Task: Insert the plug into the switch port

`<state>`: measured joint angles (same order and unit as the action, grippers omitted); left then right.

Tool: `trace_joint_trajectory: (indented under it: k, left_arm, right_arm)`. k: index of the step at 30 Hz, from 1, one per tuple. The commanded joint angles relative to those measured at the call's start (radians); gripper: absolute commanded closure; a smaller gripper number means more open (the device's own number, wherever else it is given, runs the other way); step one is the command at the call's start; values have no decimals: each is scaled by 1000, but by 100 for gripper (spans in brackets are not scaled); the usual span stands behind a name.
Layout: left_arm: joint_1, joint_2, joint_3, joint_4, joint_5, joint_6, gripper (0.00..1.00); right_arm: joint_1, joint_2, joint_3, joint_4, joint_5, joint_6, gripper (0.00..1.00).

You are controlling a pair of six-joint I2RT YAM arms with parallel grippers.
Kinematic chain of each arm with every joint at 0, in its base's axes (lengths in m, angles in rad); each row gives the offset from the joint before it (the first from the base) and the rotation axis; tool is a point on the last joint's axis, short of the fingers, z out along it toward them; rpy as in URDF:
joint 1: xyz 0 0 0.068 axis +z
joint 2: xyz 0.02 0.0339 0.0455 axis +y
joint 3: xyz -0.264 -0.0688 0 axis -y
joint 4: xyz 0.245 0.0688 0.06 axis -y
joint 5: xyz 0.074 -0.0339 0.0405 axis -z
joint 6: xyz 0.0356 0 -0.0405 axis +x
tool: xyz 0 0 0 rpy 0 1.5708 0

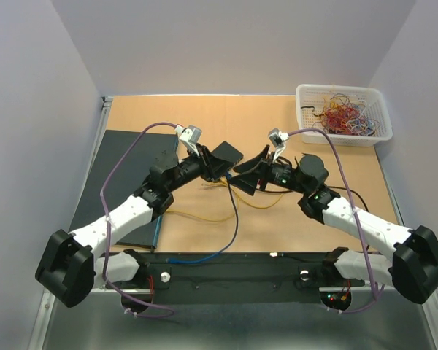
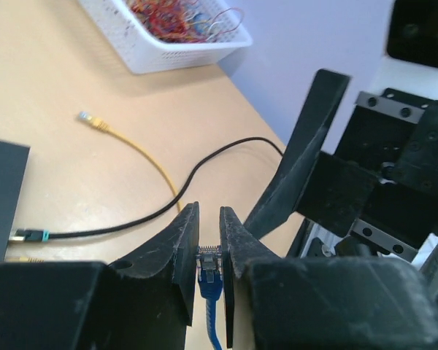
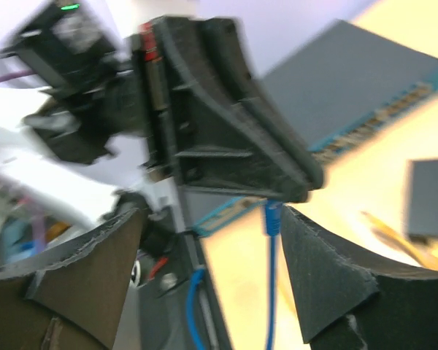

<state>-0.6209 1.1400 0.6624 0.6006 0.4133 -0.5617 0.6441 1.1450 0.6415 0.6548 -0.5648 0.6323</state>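
"Two grippers sit nose to nose over the table (image 1: 204,117) on your top cam. What's far left?"

"Your switch (image 1: 135,164), the flat dark slab under the L arm (image 1: 131,211). Your rt wrist cam shows its port row along a pale-blue edge."

"Next over?"

"L gripper (image 2: 209,211), clenched on the blue plug (image 2: 208,264). You can see the plug pinched btw both fingers, w/ the blue cable (image 1: 233,211) running back toward the near edge."

"So where's the plug vs the switch?"

"Up in that grip, apart from the port row, not yet in any port. Just past the fingers you've got a small dark box (image 1: 228,153). L wrist cam shows a black cable (image 2: 204,164) w/ a teal-ringed plug going into its side."

"Yellow one?"

"Yellow cable (image 2: 142,157) lies on the wood, its free end bare on the table."

"And your rt side?"

"R gripper (image 3: 212,215) is spread wide, holding nothing. That wrist cam is blurry, but you can make out the blue plug hanging btw its two fingers, close to the rt-hand one. Can't tell if it touches."

"Far rt?"

"White basket (image 1: 343,140) of tangled coloured wires in the far-rt corner, well apart from both grippers."
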Motion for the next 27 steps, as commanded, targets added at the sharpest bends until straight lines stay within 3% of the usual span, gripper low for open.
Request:
trace_joint_trajectory:
  k: [1, 10, 21, 27]
  left_arm:
    - [1, 7, 58, -76, -54, -21, 100]
    - [0, 7, 80, -102, -82, -27, 100]
    - [1, 17, 85, -111, -103, -29, 100]
    - [1, 18, 83, -111, -102, -26, 100]
  right_arm:
    - [35, -19, 69, -257, 189, -149, 20]
    - [137, 45, 162, -342, 358, -224, 36]
    - [180, 113, 181, -314, 382, -218, 55]
    - [187, 122, 173, -293, 413, -214, 71]
